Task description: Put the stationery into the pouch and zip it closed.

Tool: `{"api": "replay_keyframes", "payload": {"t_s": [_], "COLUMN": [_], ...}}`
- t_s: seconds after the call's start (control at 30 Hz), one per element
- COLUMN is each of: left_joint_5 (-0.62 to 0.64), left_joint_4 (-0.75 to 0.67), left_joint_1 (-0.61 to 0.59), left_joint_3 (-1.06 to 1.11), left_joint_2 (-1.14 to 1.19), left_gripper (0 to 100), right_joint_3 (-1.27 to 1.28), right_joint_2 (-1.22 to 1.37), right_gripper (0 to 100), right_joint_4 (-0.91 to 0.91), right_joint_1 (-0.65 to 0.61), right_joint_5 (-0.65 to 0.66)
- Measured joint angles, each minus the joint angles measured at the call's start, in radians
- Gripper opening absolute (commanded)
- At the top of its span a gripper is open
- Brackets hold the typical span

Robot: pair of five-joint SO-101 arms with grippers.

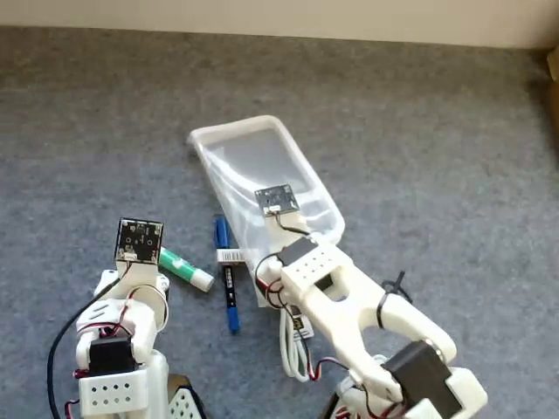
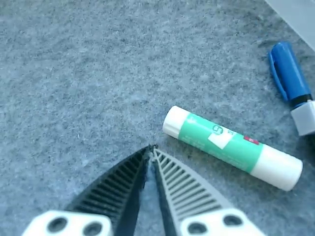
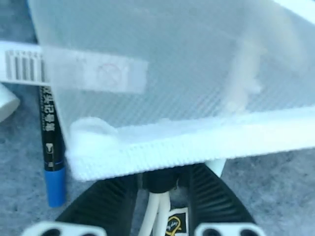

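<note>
Your left gripper is clenched on nothing, its ribbed jaws meeting at the tips just above the grey carpet that covers the table. The glue stick lies flat just beside those tips without touching them: a green body with white ends, angled across the carpet. Past it lies the blue pen, which has a black barrel and a white label. It sits between the glue stick and the pouch, roughly parallel to the pouch's long side. Its label is right at the pouch's edge, and the two overlap. Both pieces of stationery are outside the pouch. The pouch is translucent white and lies flat, running at a slant away from the arms. Your right arm reaches over its near end, and your right gripper is at the thick white zipper edge there. That edge covers the front of the claw, which is partly open, and you cannot tell whether it is closing or grasping the pouch.
</note>
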Motion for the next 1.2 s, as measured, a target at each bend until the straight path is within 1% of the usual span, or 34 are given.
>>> {"api": "replay_keyframes", "payload": {"t_s": [0.07,0.13,0.2,0.3,0.4,0.57,0.63,0.77,0.87,1.03,1.2], "left_joint_5": [0.000,0.000,0.000,0.000,0.000,0.000,0.000,0.000,0.000,0.015,0.141], "left_joint_4": [0.000,0.000,0.000,0.000,0.000,0.000,0.000,0.000,0.000,0.000,0.000], "left_joint_1": [0.000,0.000,0.000,0.000,0.000,0.000,-0.003,-0.031,-0.037,-0.037,-0.037], "left_joint_3": [0.000,0.000,0.000,0.000,0.000,0.000,0.000,0.000,0.000,0.000,-0.043], "left_joint_2": [0.000,0.000,0.000,0.000,0.000,0.000,0.000,0.000,0.000,0.000,0.000], "left_gripper": [1,1,1,1,2,2,6,22,30,32,33], "right_joint_3": [-0.014,-0.014,-0.014,-0.014,-0.014,-0.014,-0.014,-0.014,-0.012,-0.012,-0.012], "right_joint_2": [0.012,0.012,0.012,-0.018,-0.095,-0.255,-0.310,-0.404,-0.457,-0.540,-0.614], "right_gripper": [6.6,0.2,1.1,0.3,0.3,0.3,0.3,0.3,0.3,0.3,0.3], "right_joint_4": [0.000,0.000,0.000,0.000,0.002,0.068,0.078,0.104,0.110,0.121,0.141], "right_joint_1": [0.000,0.000,0.006,0.005,0.003,0.003,0.003,0.003,0.003,0.002,0.002], "right_joint_5": [0.000,0.000,0.003,0.061,0.083,0.089,0.091,0.091,0.091,0.091,0.092]}}
